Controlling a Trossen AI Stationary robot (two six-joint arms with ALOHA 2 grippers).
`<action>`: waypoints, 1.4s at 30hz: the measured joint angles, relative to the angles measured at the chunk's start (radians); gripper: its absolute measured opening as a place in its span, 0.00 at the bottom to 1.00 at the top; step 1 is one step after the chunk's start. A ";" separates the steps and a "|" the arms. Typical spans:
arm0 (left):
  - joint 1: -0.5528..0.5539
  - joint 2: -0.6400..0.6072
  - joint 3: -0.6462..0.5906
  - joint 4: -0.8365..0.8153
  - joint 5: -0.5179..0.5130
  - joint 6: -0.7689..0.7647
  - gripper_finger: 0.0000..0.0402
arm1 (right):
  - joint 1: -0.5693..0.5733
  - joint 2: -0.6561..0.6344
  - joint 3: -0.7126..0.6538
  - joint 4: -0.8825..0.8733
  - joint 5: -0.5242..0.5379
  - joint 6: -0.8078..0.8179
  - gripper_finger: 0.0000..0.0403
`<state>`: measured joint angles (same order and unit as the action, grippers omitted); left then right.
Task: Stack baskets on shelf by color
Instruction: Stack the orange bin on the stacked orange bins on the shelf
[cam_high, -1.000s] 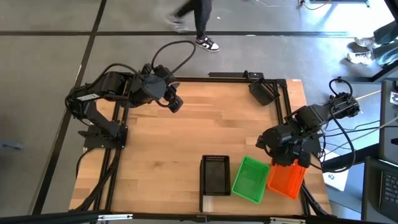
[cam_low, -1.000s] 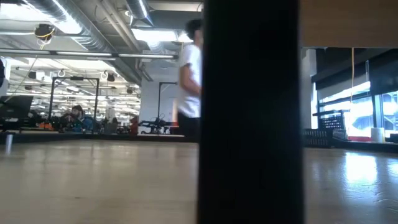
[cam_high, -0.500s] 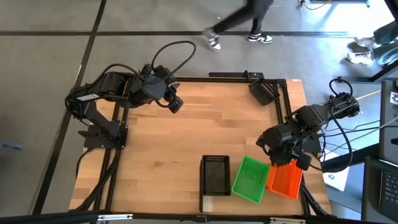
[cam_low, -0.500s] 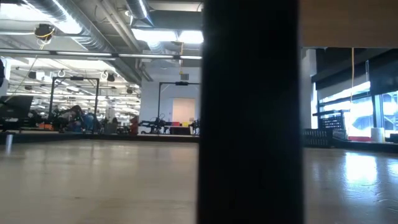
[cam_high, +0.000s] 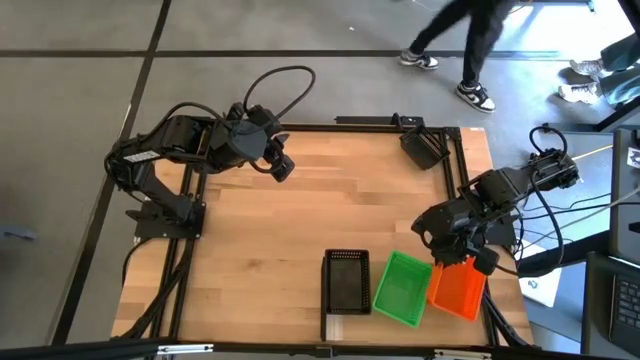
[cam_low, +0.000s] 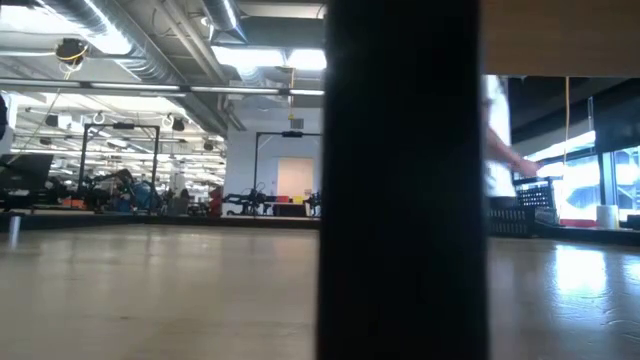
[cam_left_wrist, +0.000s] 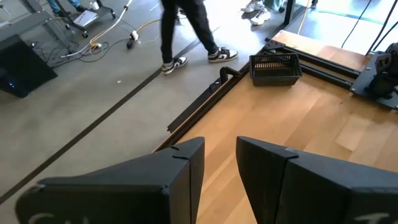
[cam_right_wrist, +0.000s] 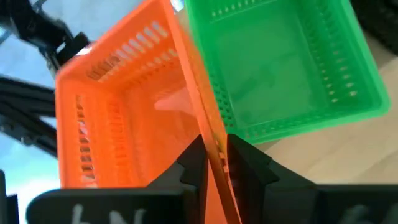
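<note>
An orange basket lies at the table's near right corner, side by side with a green basket. A black basket rests on the pale shelf. My right gripper points steeply down over the orange basket. It stands open, astride the wall next to the green basket, one finger inside and one outside. My left gripper waits open in the air over the table's far left part. My right gripper stands astride the orange basket's long wall, which borders the green basket. It comes from above, and the wall runs slantwise through the gap. I cannot tell whether the fingers touch the wall. The basket lies on the table.
Another black basket sits at the far right corner, also seen in the left wrist view. The black table frame runs close by the orange basket. A person walks beyond the far edge. Bare wood spreads across the middle.
My right gripper has rolled a little about the line it points along, above the orange basket, which has stayed in place. A person has walked toward the right past the table's far edge.
</note>
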<state>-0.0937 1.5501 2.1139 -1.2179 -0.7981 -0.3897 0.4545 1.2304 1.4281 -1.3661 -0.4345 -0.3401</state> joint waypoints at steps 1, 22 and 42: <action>0.000 0.000 0.000 0.000 0.000 0.000 0.21 | 0.000 0.000 0.000 0.004 0.003 0.021 0.14; 0.000 0.000 0.000 0.000 0.000 0.000 0.21 | 0.000 0.000 0.000 -0.070 -0.064 0.125 0.14; 0.000 0.000 0.000 0.000 0.000 0.000 0.21 | 0.000 0.000 0.000 -0.066 -0.055 0.084 0.08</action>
<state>-0.0940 1.5501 2.1139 -1.2179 -0.7979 -0.3897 0.4545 1.2304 1.4281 -1.4319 -0.4896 -0.2558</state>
